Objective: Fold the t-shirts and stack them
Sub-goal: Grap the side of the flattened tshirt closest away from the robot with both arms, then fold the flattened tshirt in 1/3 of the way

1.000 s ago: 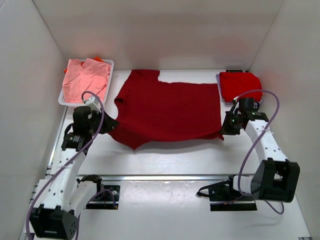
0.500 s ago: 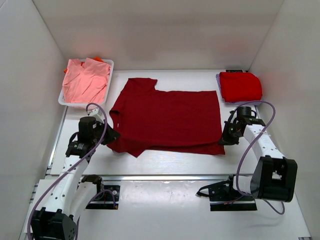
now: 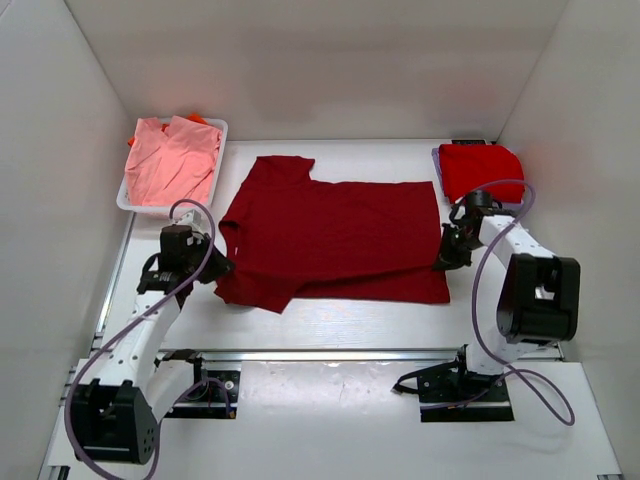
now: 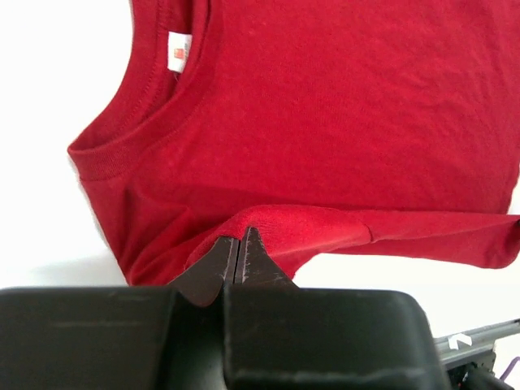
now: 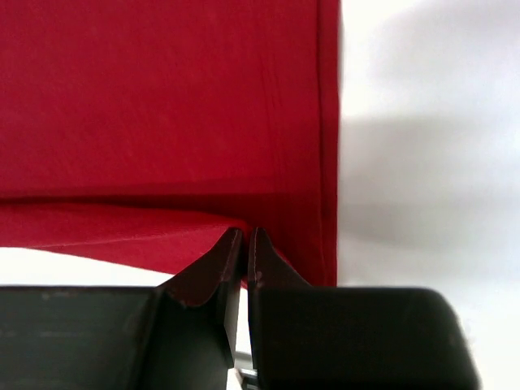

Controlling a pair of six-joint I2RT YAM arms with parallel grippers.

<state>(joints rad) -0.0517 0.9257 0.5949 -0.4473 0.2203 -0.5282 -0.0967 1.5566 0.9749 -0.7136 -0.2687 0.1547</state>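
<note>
A dark red t-shirt (image 3: 335,235) lies spread on the white table, collar to the left, near edge partly folded over. My left gripper (image 3: 215,268) is shut on the shirt's fabric near the collar side; in the left wrist view (image 4: 238,237) its jaws pinch a raised fold of the shirt (image 4: 325,122). My right gripper (image 3: 442,262) is shut on the shirt's right edge; in the right wrist view (image 5: 246,236) the jaws pinch the folded layer of the shirt (image 5: 162,122). A folded bright red t-shirt (image 3: 481,172) lies at the back right.
A white tray (image 3: 124,198) at the back left holds a crumpled pink t-shirt (image 3: 172,158). White walls enclose the table on three sides. A metal rail (image 3: 330,354) runs along the near edge by the arm bases.
Both grippers have drawn the shirt's near edge over itself and lowered it; the shirt now lies flatter. The right gripper moved down a little.
</note>
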